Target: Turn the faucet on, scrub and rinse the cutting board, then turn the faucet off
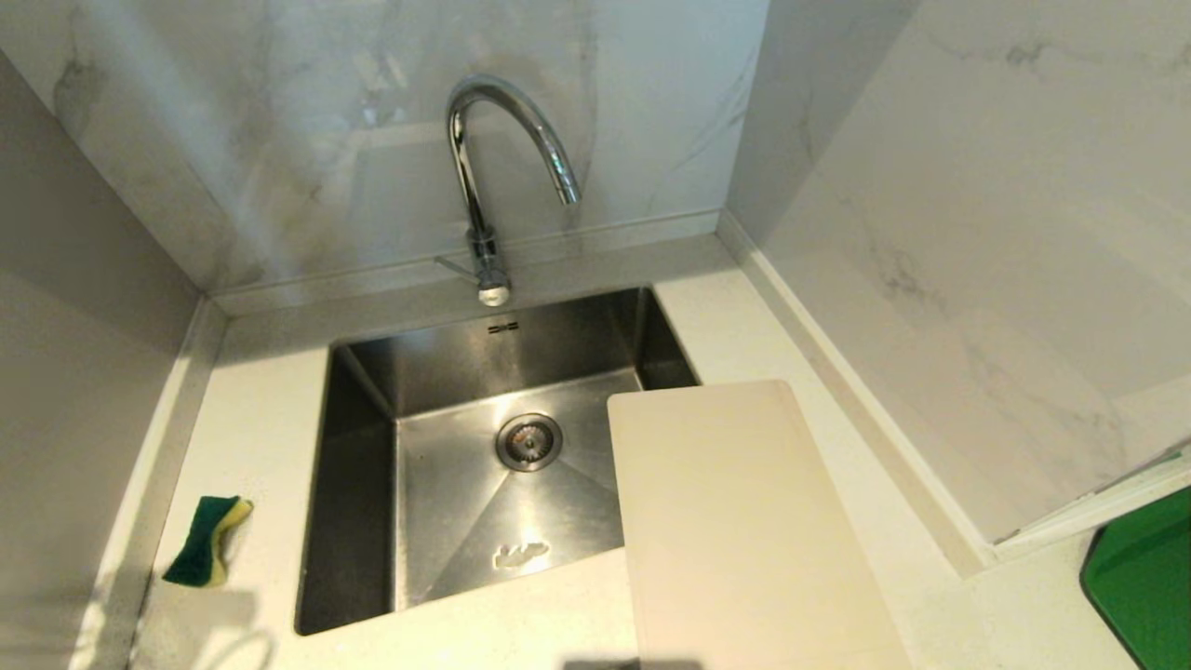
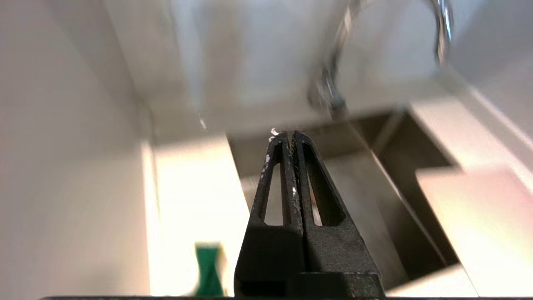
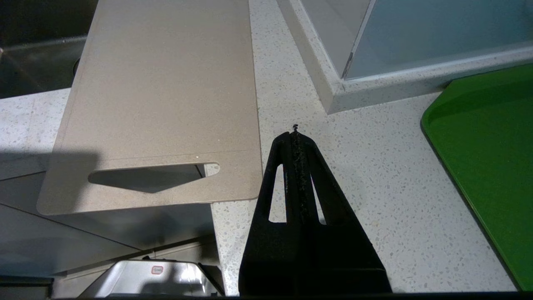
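— Two grippers, and neither shows from the head camera. Where are they?

— Only their own wrist cameras catch them. The left gripper (image 2: 290, 134) hangs in the air in front of the sink (image 1: 363, 484), pointing toward the faucet (image 1: 484, 186) at the back wall. Its fingers (image 2: 272, 166) are pressed together with nothing between them.

— And the right one?

— The right gripper (image 3: 295, 132) is well above the speckled worktop (image 3: 374, 187), just beside the near corner of the cutting board (image 3: 166, 91) and not touching it. Its fingers (image 3: 316, 175) are pressed together too, and empty. It points along the worktop, with a green tray (image 3: 491, 158) off to its right.

— Where does the cutting board lie?

— Flat on the worktop to the right of the sink, with its left far corner reaching out over the basin and its near end sticking past the worktop's front edge. The handle slot is at that near end.

— Is the faucet running?

— No stream falls from the spout. The gooseneck curves over toward the right, and the thin lever at its base points left. The basin looks mostly dry, with a small pale patch near the front and the drain (image 1: 528, 441) in the middle.

— Anything for scrubbing?

— A green and yellow sponge (image 1: 207, 540) lies on the worktop left of the sink, close to the side wall. From the left wrist camera it is a blurred green shape below and to the side of the fingers, well apart from them.
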Controlling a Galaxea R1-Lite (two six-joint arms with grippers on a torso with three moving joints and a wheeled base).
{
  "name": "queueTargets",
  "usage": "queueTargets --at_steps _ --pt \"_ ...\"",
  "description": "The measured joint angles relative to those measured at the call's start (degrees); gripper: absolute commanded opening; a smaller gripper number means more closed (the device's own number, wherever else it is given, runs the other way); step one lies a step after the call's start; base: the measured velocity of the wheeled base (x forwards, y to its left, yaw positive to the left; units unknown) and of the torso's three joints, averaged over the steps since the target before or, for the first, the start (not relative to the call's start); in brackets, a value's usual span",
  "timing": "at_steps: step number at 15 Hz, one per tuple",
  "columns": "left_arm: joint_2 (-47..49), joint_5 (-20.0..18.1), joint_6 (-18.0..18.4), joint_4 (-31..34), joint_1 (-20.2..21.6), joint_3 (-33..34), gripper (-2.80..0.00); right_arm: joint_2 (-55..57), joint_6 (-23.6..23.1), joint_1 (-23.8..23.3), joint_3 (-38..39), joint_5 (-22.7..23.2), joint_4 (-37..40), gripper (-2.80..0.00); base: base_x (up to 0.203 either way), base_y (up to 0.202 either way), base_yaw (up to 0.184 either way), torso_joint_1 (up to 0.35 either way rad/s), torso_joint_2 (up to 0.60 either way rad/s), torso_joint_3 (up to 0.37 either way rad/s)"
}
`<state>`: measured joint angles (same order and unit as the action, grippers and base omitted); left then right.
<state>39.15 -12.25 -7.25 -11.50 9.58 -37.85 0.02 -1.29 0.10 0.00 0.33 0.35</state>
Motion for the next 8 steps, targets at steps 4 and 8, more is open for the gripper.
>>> queueTargets --at_steps 4,8 --pt "-8.92 -2.13 -1.08 -0.01 -3.15 12.71 -2.8 0.0 0.0 0.0 0.0 0.07 -0.02 -2.8 0.0 0.0 0.0 0.0 0.0 0.0" --pt "-17.58 -2.76 -1.3 1.05 -6.23 23.43 -2.8 0.0 -0.01 0.0 0.0 0.05 -0.02 -2.8 0.0 0.0 0.0 0.0 0.0 0.0"
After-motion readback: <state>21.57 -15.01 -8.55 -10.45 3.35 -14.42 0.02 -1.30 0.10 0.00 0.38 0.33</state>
